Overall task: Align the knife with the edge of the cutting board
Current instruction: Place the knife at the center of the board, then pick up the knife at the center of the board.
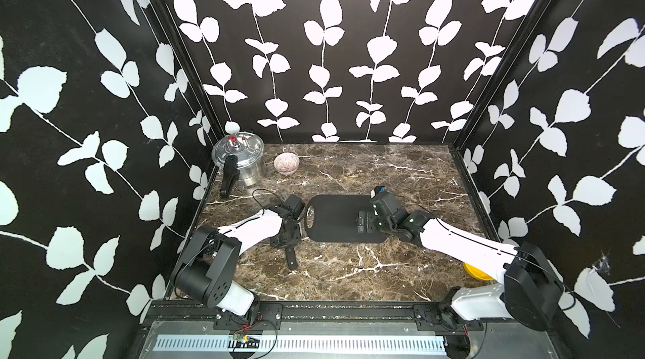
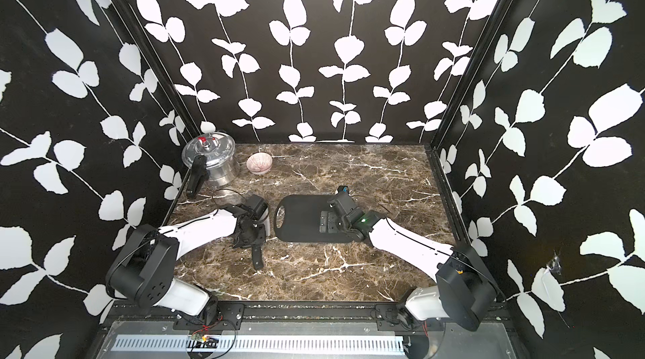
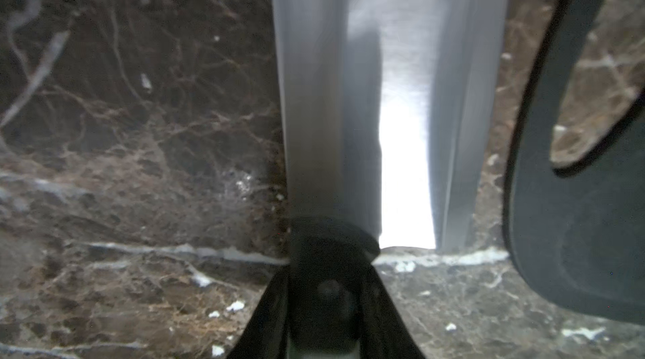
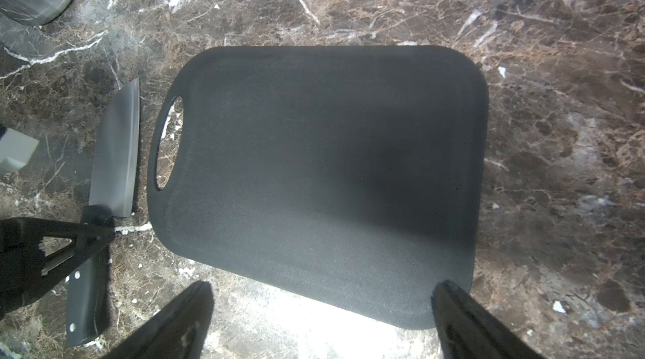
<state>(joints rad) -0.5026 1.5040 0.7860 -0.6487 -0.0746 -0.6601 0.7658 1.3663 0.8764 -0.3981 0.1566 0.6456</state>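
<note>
Two arms: both bend low over the marble table (image 1: 349,270), one at each end of the cutting board (image 1: 335,217), so each has its own side to work on.
Knife place: the knife (image 4: 115,151) lies flat on the table just beside the board's short end with the oval hole. A thin strip of marble separates them, and the blade runs nearly along that edge. The handle reaches past the board's near corner.
Left gripper: the left gripper (image 3: 331,270) stands astride the black handle just behind the blade, one finger close on each side. I cannot tell whether they press it. Holding there, I judge, gives good control of the blade's direction.
Right gripper: the right gripper (image 4: 323,287) hangs with its jaws spread wide over the board, toward the end away from the hole, and holds nothing. It is too high to stop the board from sliding.
Materials: the blade is broad, pointed brushed steel with strong glare. The handle is black with pale rivets. The board is thin, matte and black, with rounded corners.
Far corner: a steel pot (image 1: 241,158) and a small bowl (image 1: 286,163) stand well apart from the work.
</note>
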